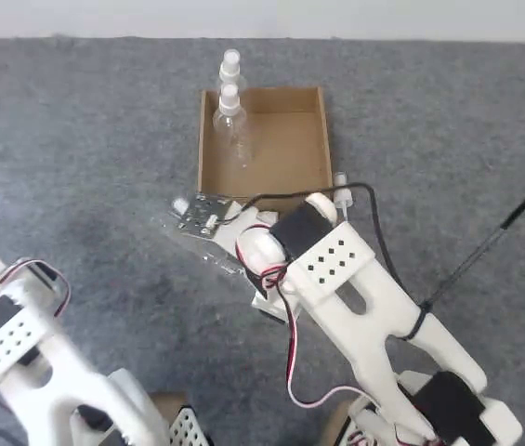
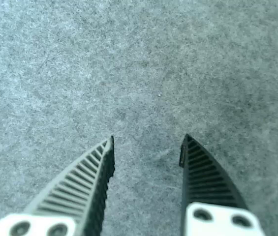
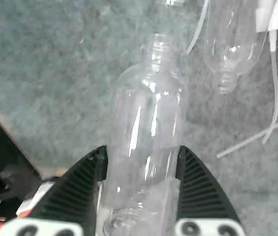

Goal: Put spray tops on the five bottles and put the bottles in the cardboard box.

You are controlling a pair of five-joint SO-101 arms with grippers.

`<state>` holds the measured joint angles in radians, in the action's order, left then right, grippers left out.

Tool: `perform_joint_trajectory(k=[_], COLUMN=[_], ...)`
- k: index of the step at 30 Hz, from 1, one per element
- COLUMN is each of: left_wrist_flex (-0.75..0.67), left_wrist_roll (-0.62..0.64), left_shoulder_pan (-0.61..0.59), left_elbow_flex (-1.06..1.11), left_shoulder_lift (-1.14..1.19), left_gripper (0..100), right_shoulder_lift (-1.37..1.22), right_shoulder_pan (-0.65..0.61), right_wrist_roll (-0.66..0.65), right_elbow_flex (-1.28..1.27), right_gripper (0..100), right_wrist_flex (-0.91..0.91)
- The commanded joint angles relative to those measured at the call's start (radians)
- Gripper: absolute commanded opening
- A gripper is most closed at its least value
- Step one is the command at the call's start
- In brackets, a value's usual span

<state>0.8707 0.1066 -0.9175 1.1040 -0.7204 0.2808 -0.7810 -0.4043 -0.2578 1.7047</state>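
Clear bottle (image 3: 148,108) sits clamped in the right gripper (image 3: 142,152); the left gripper (image 2: 148,140) hangs part open, empty, above the desk (image 2: 129,59).

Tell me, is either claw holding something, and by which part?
The right gripper clasps a clear uncapped plastic bottle around its lower body, near the base. The left gripper is open over grey carpet, holding nothing.

A grey, speckled felt-like covering (image 1: 76,139) spreads left to right, evenly lit. Along the far edge runs a pale, plain strip (image 1: 383,19).
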Motion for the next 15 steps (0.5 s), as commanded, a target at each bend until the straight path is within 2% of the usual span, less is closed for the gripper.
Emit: perform_joint_trajectory(k=[1, 8, 15], left_wrist_flex=[-0.028, -0.028, -0.028], left_wrist_roll=[0.005, 0.005, 0.005], left_shoulder_pan=[-0.002, -0.002, -0.002], left_elbow_flex=[-0.007, -0.007, -0.005], left_shoulder_lift=[0.003, 0.003, 0.000], left_gripper=[20, 20, 20], right_shoulder_lift=[0.058, 0.056, 0.056], right_shoulder_pan=[0.021, 0.019, 0.019], right_wrist_roll=[-0.014, -0.014, -0.014], right_elbow_flex=[-0.157, -0.342, -0.370], right_gripper=[7.7, 8.2, 22.1], right_wrist_flex=[-0.194, -0.390, -0.386])
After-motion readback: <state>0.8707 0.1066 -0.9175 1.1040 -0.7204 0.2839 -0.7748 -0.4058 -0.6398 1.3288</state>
